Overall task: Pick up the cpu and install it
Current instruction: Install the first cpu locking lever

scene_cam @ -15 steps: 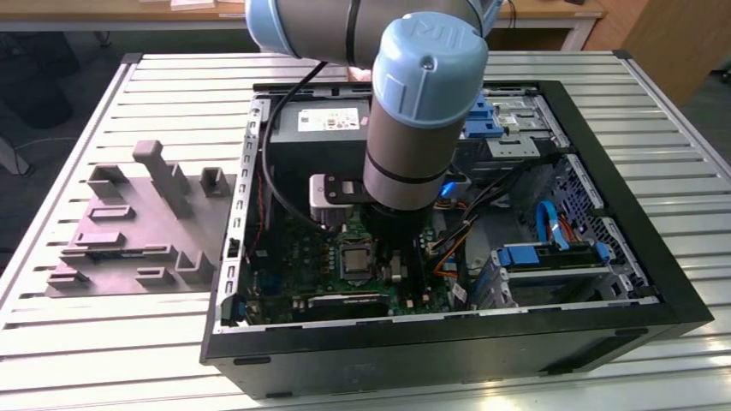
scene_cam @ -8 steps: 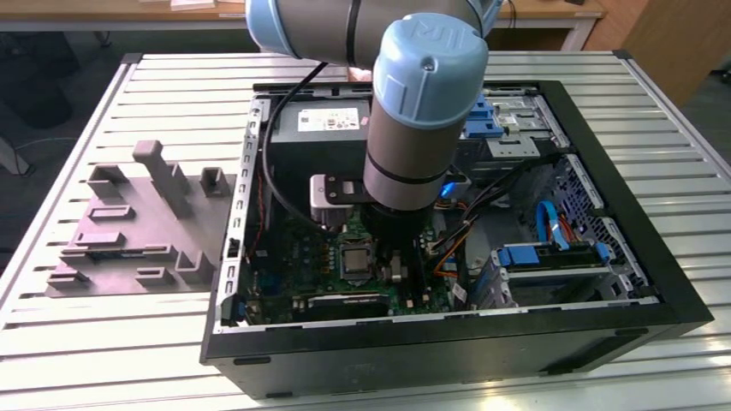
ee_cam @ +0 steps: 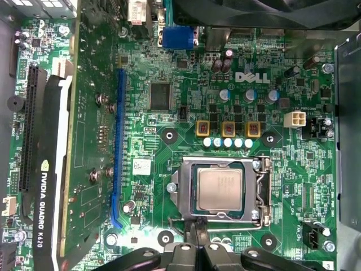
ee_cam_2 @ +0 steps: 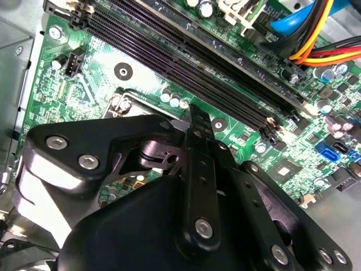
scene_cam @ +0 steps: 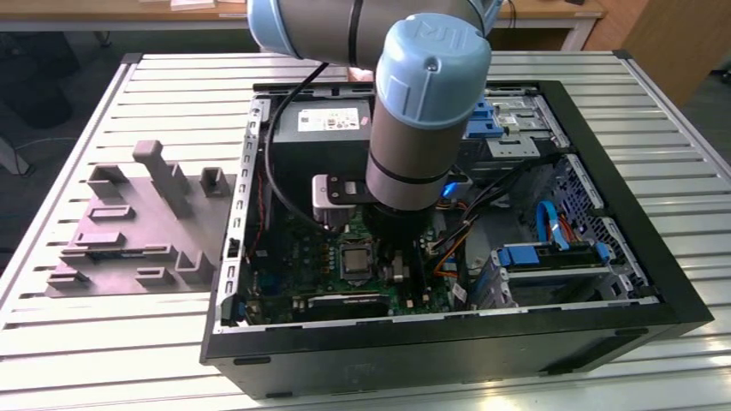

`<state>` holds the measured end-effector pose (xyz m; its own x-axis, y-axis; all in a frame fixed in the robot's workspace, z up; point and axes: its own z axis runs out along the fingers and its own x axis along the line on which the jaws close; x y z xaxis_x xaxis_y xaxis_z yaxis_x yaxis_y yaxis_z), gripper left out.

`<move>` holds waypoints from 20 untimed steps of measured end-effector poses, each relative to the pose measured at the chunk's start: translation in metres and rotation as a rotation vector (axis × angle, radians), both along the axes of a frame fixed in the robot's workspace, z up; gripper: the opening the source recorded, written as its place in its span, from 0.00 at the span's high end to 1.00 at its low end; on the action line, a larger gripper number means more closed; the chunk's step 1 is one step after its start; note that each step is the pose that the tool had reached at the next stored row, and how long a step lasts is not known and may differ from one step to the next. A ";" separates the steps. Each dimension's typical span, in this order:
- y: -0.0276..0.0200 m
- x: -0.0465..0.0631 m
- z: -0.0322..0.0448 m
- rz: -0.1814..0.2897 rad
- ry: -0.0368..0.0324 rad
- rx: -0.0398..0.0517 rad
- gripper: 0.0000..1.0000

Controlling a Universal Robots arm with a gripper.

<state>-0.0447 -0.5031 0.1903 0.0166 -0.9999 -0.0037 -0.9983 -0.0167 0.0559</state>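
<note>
Arm reaches down into the open computer case [scene_cam: 639, 282], which lies flat on the slatted table [scene_cam: 68, 342]. The gripper [ee_cam: 196, 230] hangs low over the green motherboard [ee_cam: 186, 79], just beside the socket [ee_cam: 220, 189].

The cpu [ee_cam: 220, 189] sits inside the metal frame of that socket, silvery top up, square to the frame as far as I can judge. In the first wrist view the fingertips [ee_cam: 195, 228] are pressed together into one thin point, with nothing between them, at the edge of the socket frame. So the tool is closed and empty. In the second wrist view the black finger linkage [ee_cam_2: 200, 169] stands over the board next to the long dark memory slots [ee_cam_2: 186, 62].

On the exterior view's left, the grey tray [scene_cam: 137, 240] rests on the table beside the case; I see no chip on it.

Judgement: the pick and the carry look done, and the work is at the install step, chip laid in its seat. Whether it is fully seated I cannot tell. Any further move here calls for small, careful motion straight over the socket, since the frame, latch lever and nearby capacitors [ee_cam: 227, 142] crowd the fingertips.
</note>
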 end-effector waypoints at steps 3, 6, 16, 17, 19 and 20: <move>0.0000 0.001 -0.0004 0.000 0.0000 0.0006 0.89; 0.0000 0.001 -0.0013 0.000 0.0000 0.0006 0.89; 0.0000 0.001 -0.0048 0.001 0.0000 0.0006 0.89; 0.0000 0.001 -0.0046 0.001 -0.0001 0.0008 0.89; 0.0001 0.001 -0.0031 0.001 -0.0004 0.0018 0.89; 0.0002 0.001 -0.0019 0.001 -0.0005 0.0021 0.89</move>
<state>-0.0436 -0.5029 0.1884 0.0173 -0.9998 -0.0058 -0.9983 -0.0176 0.0553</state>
